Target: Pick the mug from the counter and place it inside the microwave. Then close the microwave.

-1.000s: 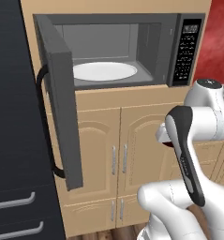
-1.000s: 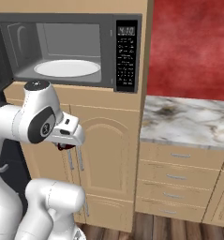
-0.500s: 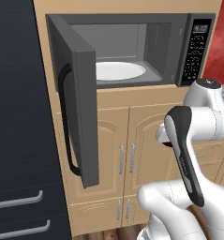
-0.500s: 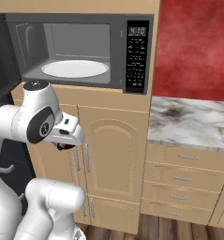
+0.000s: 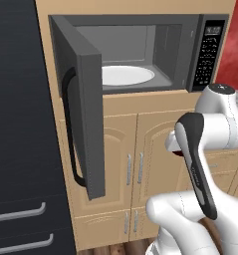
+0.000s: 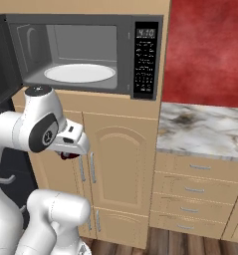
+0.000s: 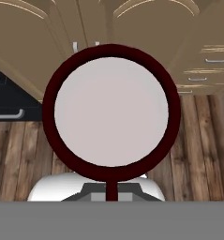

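The mug [image 7: 111,115] is a dark maroon ring with a pale inside, seen from straight above in the hand view, hanging over the wooden floor. My gripper [image 6: 68,152] is shut on the mug [image 6: 66,156], held low and close to the arm, in front of the cabinet doors below the microwave [image 6: 145,55]. The microwave stands open, its door [image 5: 88,124] swung out to the left, and its white round plate [image 5: 126,75] lies bare inside. The marble counter [image 6: 205,132] lies to the right, below the red wall.
A tall black fridge [image 5: 21,149] stands left of the open door. Tan cabinet doors [image 6: 118,169] run under the microwave, and drawers [image 6: 190,189] sit under the counter. The open door juts out towards me at chest height.
The whole picture has shifted between frames, so the base has driven; the microwave now sits further right in view. The arm has kept its pose with the mug in the gripper.
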